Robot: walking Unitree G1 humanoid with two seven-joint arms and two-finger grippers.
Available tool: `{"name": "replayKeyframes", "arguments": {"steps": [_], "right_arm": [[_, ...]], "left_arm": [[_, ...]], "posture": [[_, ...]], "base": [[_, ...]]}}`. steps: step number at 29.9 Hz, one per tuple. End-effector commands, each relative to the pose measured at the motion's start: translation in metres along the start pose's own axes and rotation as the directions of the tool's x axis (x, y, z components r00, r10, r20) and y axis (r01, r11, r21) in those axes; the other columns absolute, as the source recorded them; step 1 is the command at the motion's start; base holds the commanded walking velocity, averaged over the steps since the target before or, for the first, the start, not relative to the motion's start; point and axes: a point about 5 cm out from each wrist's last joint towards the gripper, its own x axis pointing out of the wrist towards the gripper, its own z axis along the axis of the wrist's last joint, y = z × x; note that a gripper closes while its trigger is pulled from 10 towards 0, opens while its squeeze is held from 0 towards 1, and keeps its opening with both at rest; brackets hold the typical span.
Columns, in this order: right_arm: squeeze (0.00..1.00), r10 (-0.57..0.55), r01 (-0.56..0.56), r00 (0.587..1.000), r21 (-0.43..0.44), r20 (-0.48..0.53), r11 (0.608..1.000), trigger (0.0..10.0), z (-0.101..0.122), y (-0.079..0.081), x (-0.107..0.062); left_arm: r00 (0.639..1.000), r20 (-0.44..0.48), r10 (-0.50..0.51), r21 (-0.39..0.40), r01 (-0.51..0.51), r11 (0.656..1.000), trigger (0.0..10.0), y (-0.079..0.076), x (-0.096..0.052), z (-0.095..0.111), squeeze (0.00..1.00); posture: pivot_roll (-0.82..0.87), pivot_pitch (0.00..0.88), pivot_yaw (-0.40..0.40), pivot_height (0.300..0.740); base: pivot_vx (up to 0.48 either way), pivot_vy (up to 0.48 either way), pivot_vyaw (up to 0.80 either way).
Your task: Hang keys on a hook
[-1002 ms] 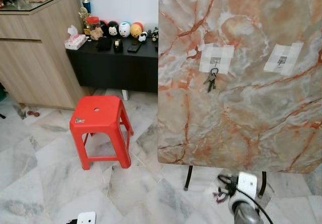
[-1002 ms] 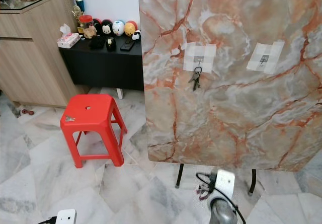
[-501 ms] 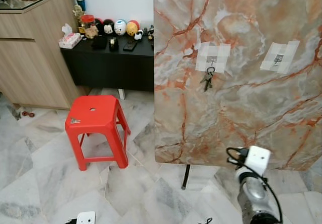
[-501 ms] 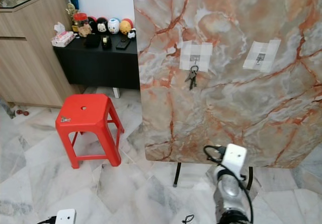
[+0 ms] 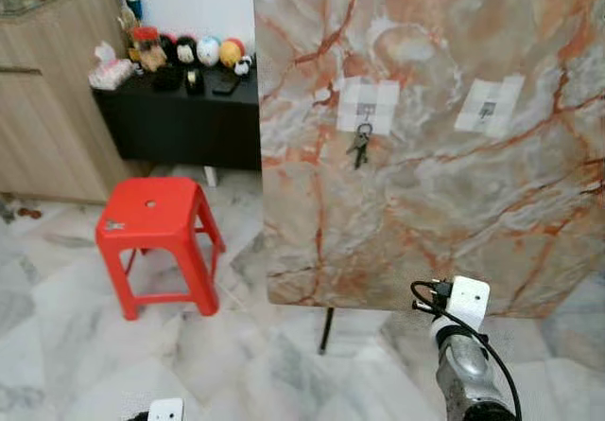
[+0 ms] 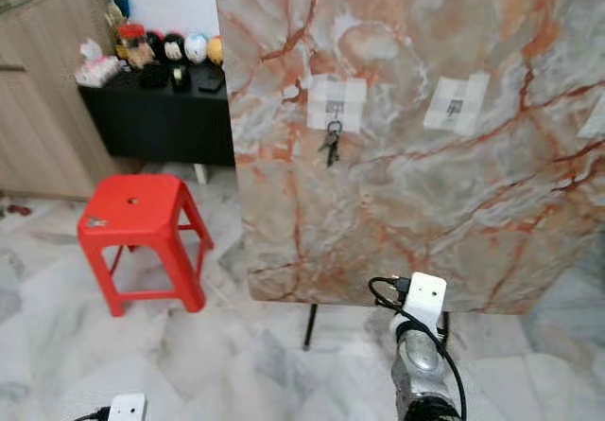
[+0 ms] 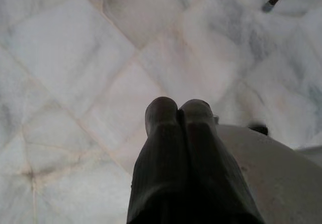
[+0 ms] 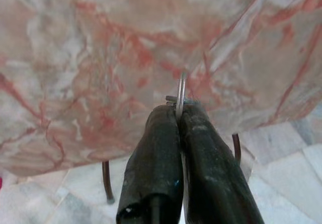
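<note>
Right gripper (image 8: 177,114) has risen, pinching a key ring (image 8: 180,90) | free hook (image 5: 487,111) well above it | left gripper (image 7: 178,114) closed, idle | you lift next.

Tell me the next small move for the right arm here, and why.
Probably raise the right gripper toward the free hook on the marble board. Its fingers are shut on a key ring and it sits low by the board's bottom edge, well below both hooks. The other hook already carries keys.
</note>
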Motion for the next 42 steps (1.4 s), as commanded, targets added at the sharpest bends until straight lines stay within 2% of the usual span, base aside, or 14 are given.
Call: {"name": "replayKeyframes", "arguments": {"steps": [1,7,11,15,17,20,22,23,25,33,42], "right_arm": [[0.00,-0.005,0.005,0.999,-0.005,0.038,1.000,10.0,0.010,-0.002,0.003],[0.00,-0.007,0.009,0.997,-0.022,0.081,1.000,10.0,0.017,-0.001,0.005],[0.00,0.018,0.006,0.985,-0.139,0.171,0.990,10.0,0.032,0.005,0.006],[0.00,-0.035,0.063,0.969,-0.108,0.245,0.992,10.0,0.049,0.004,0.009],[0.00,-0.034,0.081,0.957,-0.153,0.289,0.985,10.0,0.056,0.005,0.010],[0.00,-0.103,0.210,0.925,-0.267,0.365,0.940,10.0,0.068,0.000,0.010],[0.00,-0.164,0.311,0.896,-0.320,0.412,0.895,10.0,0.075,-0.007,0.011],[0.00,-0.164,0.311,0.896,-0.320,0.412,0.895,10.0,0.075,-0.007,0.011],[0.00,-0.196,0.366,0.879,-0.349,0.435,0.863,10.0,0.076,-0.011,0.011],[0.00,-0.255,0.449,0.847,-0.373,0.466,0.812,10.0,0.076,-0.016,0.009],[0.00,-0.261,0.437,0.856,-0.353,0.446,0.827,10.0,0.075,-0.014,0.010]], "left_arm": [[1.000,-0.013,-0.010,0.011,0.010,1.000,10.0,-0.004,0.000,-0.003,0.00],[1.000,-0.017,-0.003,0.014,0.003,1.000,10.0,-0.002,-0.001,-0.004,0.00],[1.000,-0.014,-0.003,0.009,0.003,1.000,10.0,-0.002,-0.001,-0.003,0.00],[1.000,-0.005,0.001,0.001,-0.001,1.000,10.0,-0.001,0.000,-0.001,0.00],[1.000,-0.004,0.001,0.000,-0.001,1.000,10.0,-0.001,0.000,-0.001,0.00],[1.000,-0.004,0.001,-0.001,-0.001,1.000,10.0,-0.001,0.000,-0.001,0.00],[1.000,-0.004,0.002,-0.002,-0.002,1.000,10.0,-0.001,0.000,0.000,0.00],[1.000,-0.004,0.002,-0.002,-0.002,1.000,10.0,-0.001,0.000,0.000,0.00],[1.000,-0.004,0.003,-0.004,-0.003,1.000,10.0,-0.001,0.000,0.000,0.00],[1.000,-0.002,0.003,-0.011,-0.003,1.000,10.0,-0.001,0.000,0.000,0.00],[1.000,-0.005,-0.001,-0.010,0.001,1.000,10.0,-0.002,0.000,0.000,0.00]], "posture": [[0.14,0.000,-0.058,0.740],[0.14,0.000,-0.060,0.740],[0.14,0.000,-0.059,0.740],[0.14,0.000,-0.062,0.740],[0.14,0.000,-0.061,0.740],[0.14,0.000,-0.061,0.740],[0.13,0.000,-0.062,0.740],[0.13,0.000,-0.062,0.740],[0.14,0.000,-0.064,0.740],[0.14,0.000,-0.066,0.740],[0.13,0.000,-0.066,0.740]], "base": [[0.000,0.000,0.00],[0.000,0.000,0.00],[0.000,0.000,0.00],[0.000,0.000,0.00],[0.000,0.000,0.00],[0.000,0.000,0.00],[0.000,0.000,0.00],[0.000,0.000,0.00],[0.000,0.000,0.00],[0.032,0.000,0.00],[0.306,0.000,0.00]]}}
